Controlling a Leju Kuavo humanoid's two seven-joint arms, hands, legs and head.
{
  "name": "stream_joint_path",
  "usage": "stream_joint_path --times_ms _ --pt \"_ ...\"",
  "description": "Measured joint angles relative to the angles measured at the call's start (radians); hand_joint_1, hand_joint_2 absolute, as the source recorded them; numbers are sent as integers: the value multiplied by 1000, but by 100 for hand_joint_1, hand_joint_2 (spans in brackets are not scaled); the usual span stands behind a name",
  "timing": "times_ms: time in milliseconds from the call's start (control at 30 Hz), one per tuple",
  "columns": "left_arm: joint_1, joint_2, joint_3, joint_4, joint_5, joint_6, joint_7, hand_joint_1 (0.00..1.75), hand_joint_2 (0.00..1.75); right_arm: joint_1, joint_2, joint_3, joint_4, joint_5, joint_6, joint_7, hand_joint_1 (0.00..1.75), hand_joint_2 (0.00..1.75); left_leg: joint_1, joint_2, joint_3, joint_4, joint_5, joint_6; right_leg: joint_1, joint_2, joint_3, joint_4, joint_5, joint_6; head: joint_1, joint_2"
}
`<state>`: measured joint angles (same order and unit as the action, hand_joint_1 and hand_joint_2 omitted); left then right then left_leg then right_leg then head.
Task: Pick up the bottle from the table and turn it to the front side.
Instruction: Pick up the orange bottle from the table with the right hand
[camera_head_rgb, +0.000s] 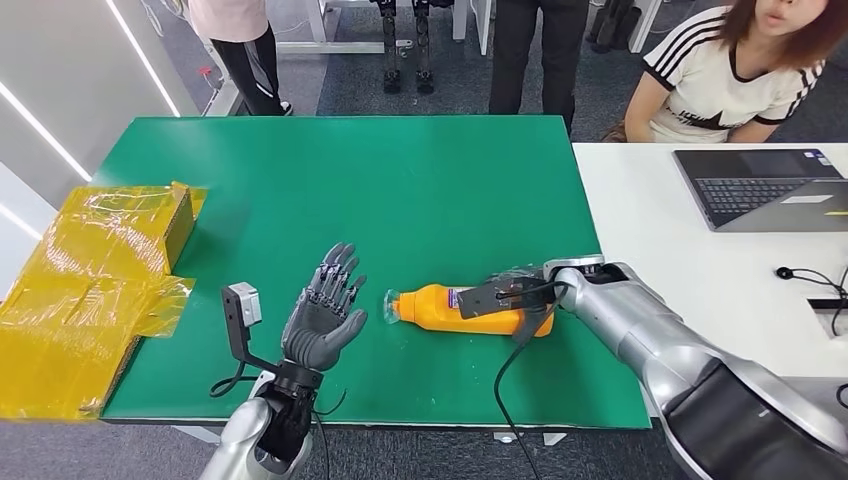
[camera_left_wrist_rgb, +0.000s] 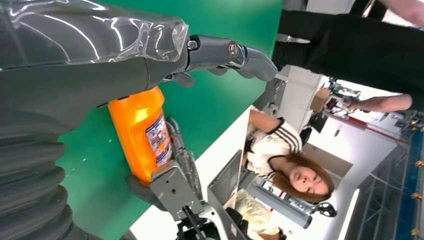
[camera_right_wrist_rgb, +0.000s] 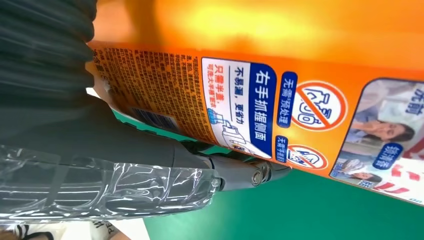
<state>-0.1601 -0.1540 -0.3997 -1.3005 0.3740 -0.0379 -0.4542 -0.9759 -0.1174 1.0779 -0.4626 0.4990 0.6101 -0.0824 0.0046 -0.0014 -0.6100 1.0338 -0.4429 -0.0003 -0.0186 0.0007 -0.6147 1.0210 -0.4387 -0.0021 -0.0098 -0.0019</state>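
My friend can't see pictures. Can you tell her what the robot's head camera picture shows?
An orange bottle is on its side, seen against a green table, and the robot's right hand rests on its far end. The left hand is raised beside the bottle's cap, fingers spread, holding nothing. A yellow-wrapped box sits at the left edge, and a laptop is on a white table.

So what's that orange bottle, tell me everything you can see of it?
The orange bottle looks like glossy plastic and is on its side, seen against the green table, its clear cap end pointing toward the open left robot hand, which is not touching it. A printed label with Chinese text, warning icons and a barcode covers one face. The right robot hand is wrapped around its base end. Whether it is lifted off the table cannot be told.
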Motion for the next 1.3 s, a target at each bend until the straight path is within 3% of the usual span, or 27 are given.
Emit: stream_joint_path --times_ms 100,367,633,767,867,1033,1300 --pt "-2 -2 5 17 7 -17 3 0 175 4 -6 18 7 -14 -28 -8 175 175 0 0 2 0 0 0 0 1 1 0 0 0 0 0" --pt "-2 -7 9 41 9 -23 -2 0 175 21 -27 29 6 -37 -149 -30 175 175 0 1 3 0 0 0 0 1 3 -1 0 0 0 0" --pt "-1 -7 10 43 -9 -20 -9 0 175 27 -48 29 -9 -67 -193 -42 175 175 0 0 3 0 0 0 0 0 3 0 1 0 0 0" --pt "2 -9 13 42 -60 15 -34 0 175 56 -65 10 -31 -139 -298 -72 175 175 0 -1 2 0 0 0 0 0 3 0 0 1 0 0" --pt "13 -8 16 33 -110 59 -67 0 175 118 -81 -57 -68 -242 -416 -150 175 175 0 -2 1 0 0 0 0 -1 2 -1 0 1 0 0" --pt "31 -3 33 18 -162 109 -105 0 175 298 -95 -253 -220 -401 -537 -295 175 175 0 -3 -1 0 -1 1 0 -2 1 -1 -1 1 0 0" --pt "44 13 46 -10 -211 159 -130 0 175 643 -69 -560 -587 -452 -626 -355 175 175 1 -7 -3 -1 -3 0 1 -7 0 0 -5 0 0 0"
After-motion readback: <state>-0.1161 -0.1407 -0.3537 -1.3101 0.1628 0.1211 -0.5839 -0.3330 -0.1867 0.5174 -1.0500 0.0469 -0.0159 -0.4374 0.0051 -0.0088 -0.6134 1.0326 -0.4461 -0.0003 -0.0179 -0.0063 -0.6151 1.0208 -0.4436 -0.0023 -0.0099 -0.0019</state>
